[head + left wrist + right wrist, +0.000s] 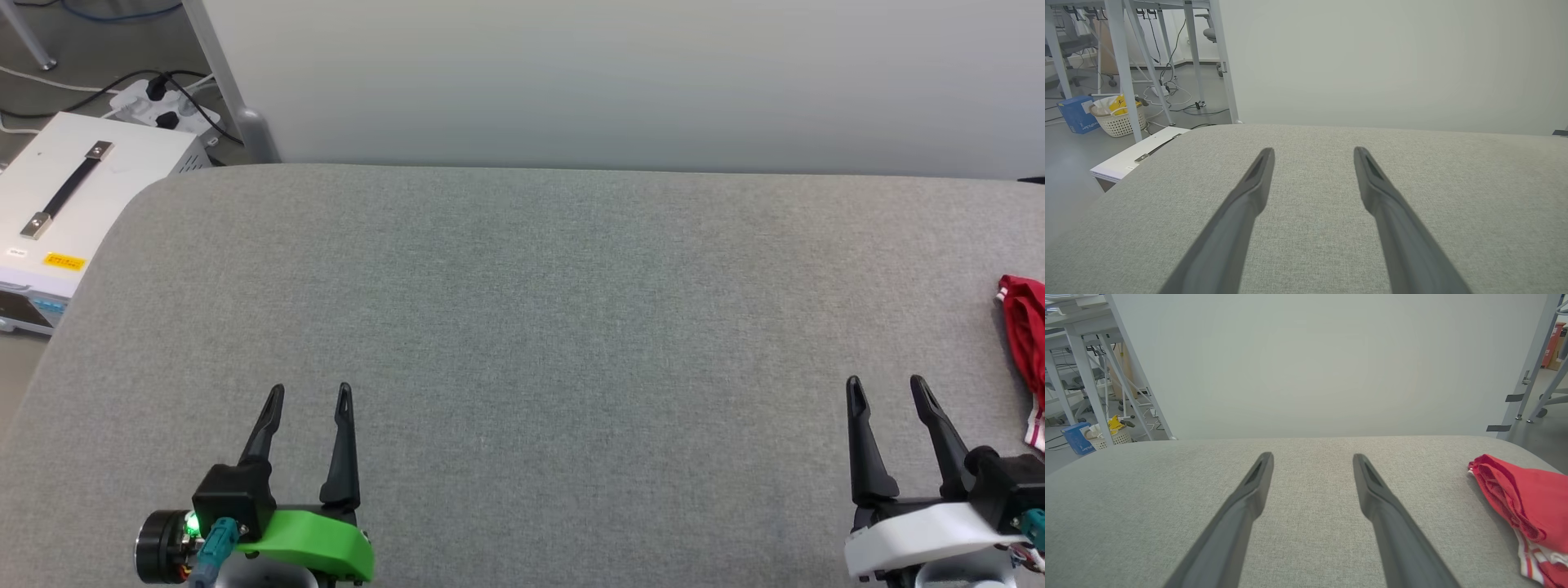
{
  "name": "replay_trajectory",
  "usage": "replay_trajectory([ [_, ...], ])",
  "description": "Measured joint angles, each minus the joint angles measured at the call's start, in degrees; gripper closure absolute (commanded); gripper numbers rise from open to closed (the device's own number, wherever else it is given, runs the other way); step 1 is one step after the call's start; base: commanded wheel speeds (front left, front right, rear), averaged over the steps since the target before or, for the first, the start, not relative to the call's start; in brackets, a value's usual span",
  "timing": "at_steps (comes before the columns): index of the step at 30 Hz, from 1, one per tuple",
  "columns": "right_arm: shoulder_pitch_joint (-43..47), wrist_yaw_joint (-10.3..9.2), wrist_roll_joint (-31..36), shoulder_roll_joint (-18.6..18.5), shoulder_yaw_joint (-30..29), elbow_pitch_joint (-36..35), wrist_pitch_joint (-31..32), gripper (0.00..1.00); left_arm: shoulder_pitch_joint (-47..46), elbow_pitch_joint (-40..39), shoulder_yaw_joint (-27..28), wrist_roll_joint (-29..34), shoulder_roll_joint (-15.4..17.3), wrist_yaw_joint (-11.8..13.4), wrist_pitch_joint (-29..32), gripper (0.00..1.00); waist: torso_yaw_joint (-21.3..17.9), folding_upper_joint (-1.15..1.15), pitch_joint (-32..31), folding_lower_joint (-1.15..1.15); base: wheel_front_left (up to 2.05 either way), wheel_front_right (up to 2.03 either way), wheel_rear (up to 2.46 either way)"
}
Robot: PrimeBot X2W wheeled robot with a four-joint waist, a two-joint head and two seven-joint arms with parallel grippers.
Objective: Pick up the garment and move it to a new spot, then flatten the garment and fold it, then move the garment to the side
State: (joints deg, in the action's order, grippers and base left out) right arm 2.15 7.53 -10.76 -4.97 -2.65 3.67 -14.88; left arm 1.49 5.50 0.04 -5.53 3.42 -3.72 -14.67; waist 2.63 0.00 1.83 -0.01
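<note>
The garment [1027,343] is a crumpled red heap with a strip of red-and-white striped trim, lying at the far right edge of the grey table [555,327] and partly cut off by the head view. In the right wrist view the garment [1523,502] lies to the right of my fingers. My right gripper [885,384] stands open a short way left of it, touching nothing. Over the near left of the table my left gripper [310,392] is open too, with bare cloth between its fingers [1257,179].
A pale wall panel [620,82] rises behind the table's far edge. Off the left edge stands a white box with a black handle [73,196], beside a power strip and cables [163,102]. Desk legs, a white basket [1118,118] and a blue box sit on the floor.
</note>
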Motion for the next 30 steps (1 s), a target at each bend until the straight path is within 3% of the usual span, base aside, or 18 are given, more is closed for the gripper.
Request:
replay_trajectory([
  [18, 3.75, 0.00, 1.03, 1.42, 0.16, -1.62, 0.00, 0.00, 1.69, 0.24, -0.54, -0.14, -0.10, -0.93, 0.00, 0.00, 0.36, 0.00, -1.92, 0.00, 0.00, 0.00, 0.00],
  [19, 3.74, 0.00, 1.02, 1.42, 0.19, -1.59, 0.00, 1.00, 1.68, 0.24, -0.54, -0.14, -0.09, -0.93, 0.04, 1.00, 0.36, 0.00, -1.92, 0.00, 0.00, 0.00, 0.00],
  [30, 3.71, 0.00, 1.23, 1.40, 0.25, -1.59, 0.80, 1.00, 1.66, 0.05, -0.54, -0.05, -0.07, -0.90, 0.92, 1.00, 0.15, 0.00, -1.92, 0.00, 0.00, 0.00, 0.00],
])
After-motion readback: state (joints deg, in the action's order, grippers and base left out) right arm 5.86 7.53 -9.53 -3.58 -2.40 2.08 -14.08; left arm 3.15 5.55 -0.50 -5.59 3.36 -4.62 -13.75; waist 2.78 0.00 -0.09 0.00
